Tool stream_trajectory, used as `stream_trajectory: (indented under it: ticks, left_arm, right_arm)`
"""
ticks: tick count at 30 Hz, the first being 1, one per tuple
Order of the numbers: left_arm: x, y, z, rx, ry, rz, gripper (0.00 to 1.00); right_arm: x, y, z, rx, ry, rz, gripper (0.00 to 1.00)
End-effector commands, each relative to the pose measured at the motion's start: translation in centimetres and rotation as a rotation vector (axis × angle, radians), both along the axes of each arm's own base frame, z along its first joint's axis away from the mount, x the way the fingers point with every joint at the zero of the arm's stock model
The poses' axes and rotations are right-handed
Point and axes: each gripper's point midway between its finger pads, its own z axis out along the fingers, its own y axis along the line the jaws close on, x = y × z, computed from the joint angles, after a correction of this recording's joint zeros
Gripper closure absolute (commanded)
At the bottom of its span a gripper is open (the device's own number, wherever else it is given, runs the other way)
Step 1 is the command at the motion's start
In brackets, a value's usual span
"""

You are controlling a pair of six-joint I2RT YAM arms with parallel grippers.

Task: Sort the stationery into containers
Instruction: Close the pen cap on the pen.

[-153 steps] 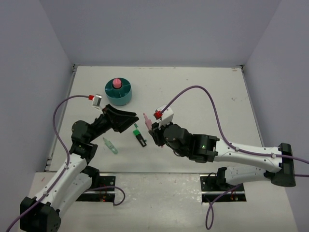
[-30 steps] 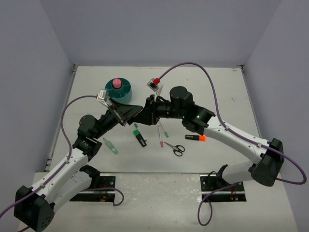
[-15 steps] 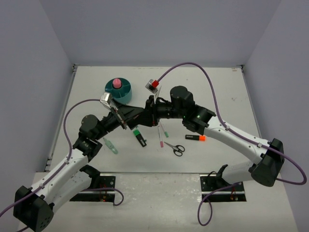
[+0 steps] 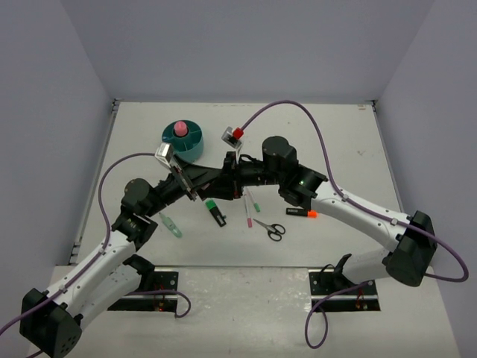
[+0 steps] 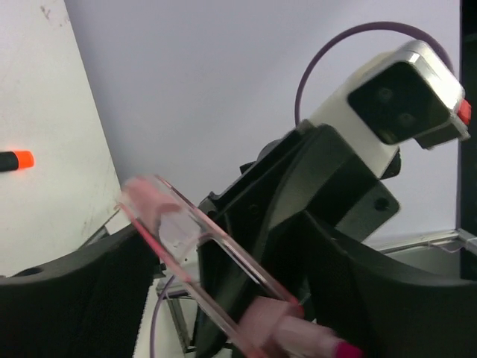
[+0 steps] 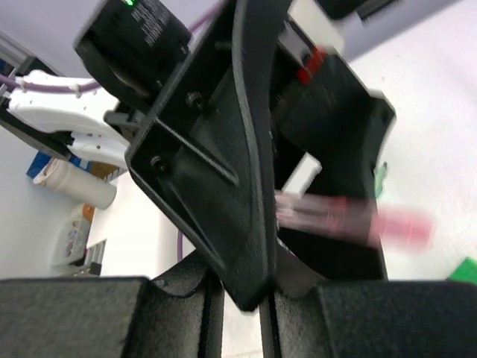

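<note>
"So, where is the pink marker (image 5: 160, 212)?"

"It is up in the air above the middle of the table (image 4: 335, 134), where the tips of the two arms meet. The right gripper (image 4: 229, 173) has its jaws closed narrowly, but not on it."

"And the left gripper (image 4: 219, 181)?"

"Its jaws stand wide, one on each side of the marker. The left wrist view shows the marker reaching from one jaw to the other, so it grips the marker."

"Where is the container?"

"The round teal organizer (image 4: 195, 147) sits toward the far left corner of the table, just beyond the left gripper. A pink roll (image 4: 179, 128) stands in its central cup."

"What lies loose?"

"Several things lie flat on the near half of the table, below the meeting grippers. Furthest left is a pale green marker (image 4: 170, 225), then a black-and-green marker (image 4: 215, 212). Next come two thin white pens (image 4: 248, 209) close together, then small black scissors (image 4: 270, 228). A black-and-orange marker (image 4: 299, 213) lies furthest right."
</note>
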Motion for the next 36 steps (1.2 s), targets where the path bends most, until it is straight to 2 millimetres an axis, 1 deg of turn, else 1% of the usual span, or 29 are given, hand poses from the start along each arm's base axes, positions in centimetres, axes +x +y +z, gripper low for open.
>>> stream_trajectory:
  ticks: [1, 2, 4, 6, 8, 10, 13, 15, 17, 23, 25, 28, 30, 33, 36]
  left_arm:
    - [0.2, 0.2, 2.0, 0.018, -0.102, 0.039, 0.39]
    - [0.5, 0.4, 2.1, 0.028, -0.109, 0.059, 0.42]
    - [0.8, 0.6, 2.2, 0.043, -0.122, 0.081, 0.44]
    - [0.8, 0.6, 2.2, 0.044, -0.132, 0.084, 0.51]
    - [0.7, 0.6, 2.2, 0.043, -0.133, 0.082, 0.54]
    - [0.7, 0.6, 2.2, 0.047, -0.137, 0.078, 0.59]
    - [0.6, 0.5, 2.2, 0.053, -0.144, 0.070, 0.63]
    - [0.5, 0.4, 2.2, 0.058, -0.152, 0.062, 0.68]
    - [0.5, 0.3, 2.2, 0.066, -0.163, 0.059, 0.69]
    - [0.5, 0.1, 1.7, 0.083, -0.181, 0.045, 0.78]
    - [0.5, 0.0, 1.5, 0.083, -0.184, 0.043, 0.79]
    - [0.5, -0.2, 1.7, 0.079, -0.205, 0.034, 0.88]
    - [0.5, -0.3, 1.8, 0.083, -0.215, 0.032, 0.91]
    - [0.4, -0.1, 2.4, 0.084, -0.249, 0.044, 0.98]
    - [0.4, 0.4, 2.9, 0.092, -0.274, 0.077, 0.99]
  right_arm:
    - [-0.8, -1.3, -0.1, 0.015, 0.013, -0.034, 1.00]
    - [-0.7, -1.6, -0.9, -0.008, 0.033, -0.058, 1.00]
    - [-0.6, -2.3, -2.4, -0.040, 0.054, -0.096, 1.00]
    - [-0.5, -2.8, -3.2, -0.056, 0.064, -0.121, 1.00]
    - [-0.6, -3.2, -3.9, -0.073, 0.073, -0.137, 1.00]
    - [-0.5, -3.3, -4.0, -0.079, 0.086, -0.150, 1.00]
    - [-0.2, -3.4, -3.8, -0.077, 0.093, -0.174, 1.00]
    - [0.1, -3.4, -3.5, -0.077, 0.100, -0.196, 1.00]
    - [0.2, -3.4, -3.2, -0.072, 0.098, -0.196, 1.00]
    - [-0.6, -3.1, -2.1, -0.022, 0.072, -0.140, 1.00]
    - [-0.9, -3.0, -1.8, -0.011, 0.069, -0.122, 1.00]
    - [-0.6, -2.6, -1.5, -0.010, 0.082, -0.124, 1.00]
    - [-0.4, -2.5, -1.4, -0.012, 0.093, -0.135, 1.00]
    - [0.3, -2.2, -0.9, -0.018, 0.111, -0.166, 1.00]
    - [0.4, -1.8, 0.0, -0.007, 0.116, -0.159, 1.00]
